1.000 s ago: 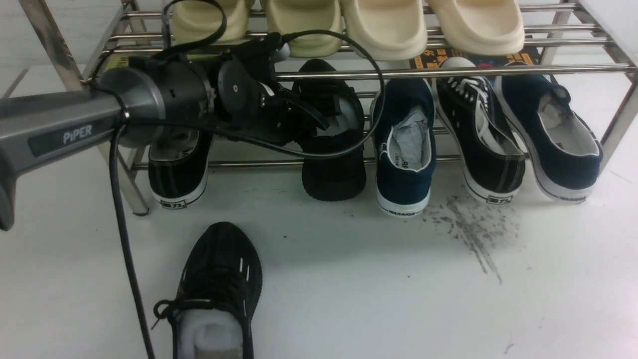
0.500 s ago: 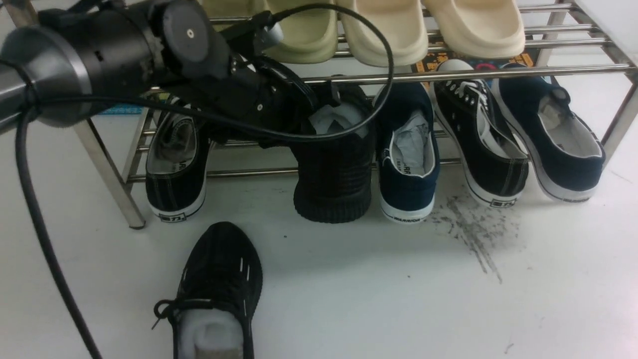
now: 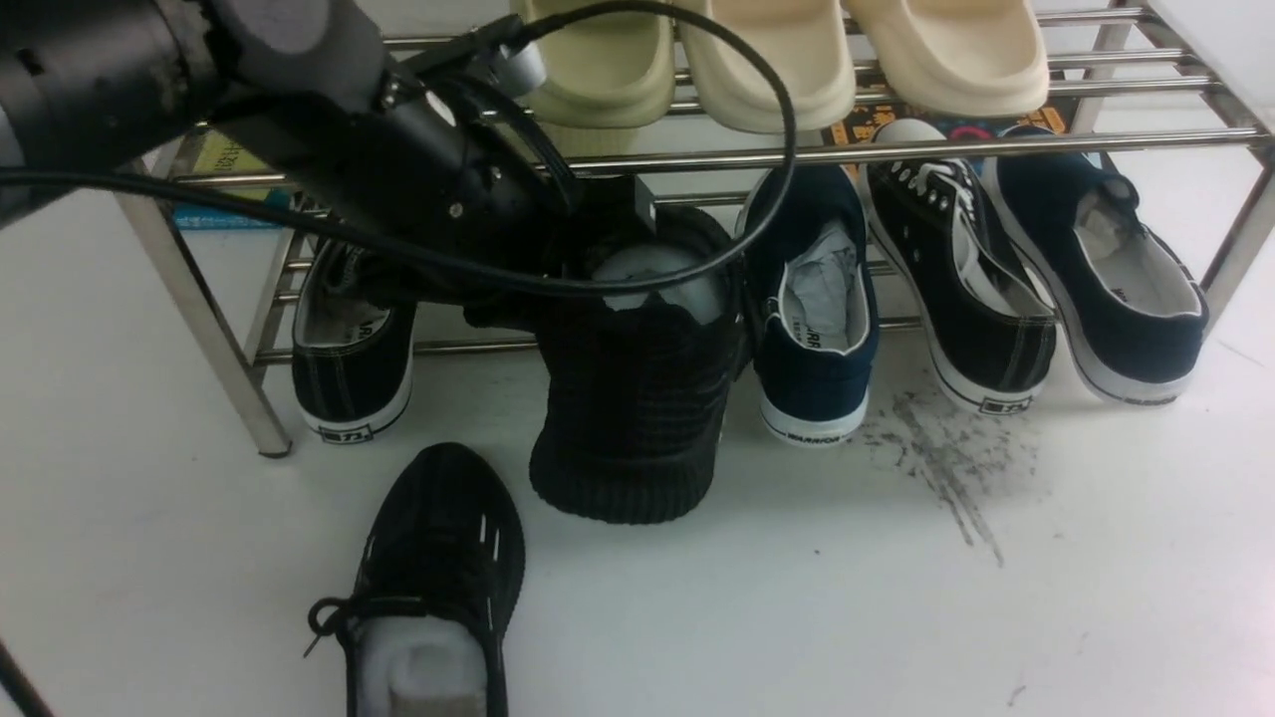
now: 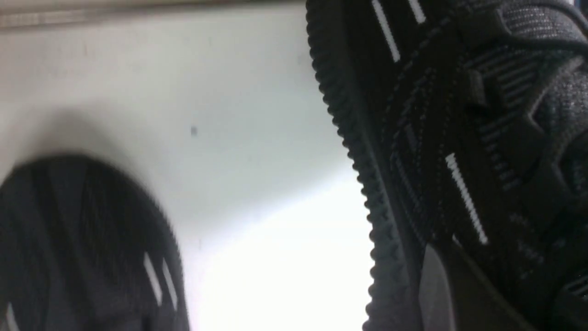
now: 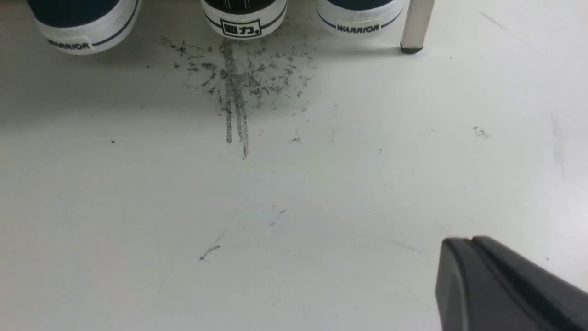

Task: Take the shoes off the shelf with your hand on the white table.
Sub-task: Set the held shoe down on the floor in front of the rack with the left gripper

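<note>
L tool (image 3: 620, 224) clenched on 2nd black sneaker (image 3: 637, 398) near its opening. Shoe hung toe-low just fwd of shelf (image 3: 996, 144) lower tier, over bench (image 3: 1096, 597). R tool (image 5: 505, 285) pinched shut, empty. Risks: soft knit slipping out (grip mostly hidden), dragging navy shoe (image 3: 812, 309) alongside, dropping onto 1st sneaker (image 3: 428, 568), which lay on bench.

Soft, even light, faint shadow under the upright sneaker (image 3: 628, 418). Left wrist view blurs, white glare beside that sneaker.
</note>
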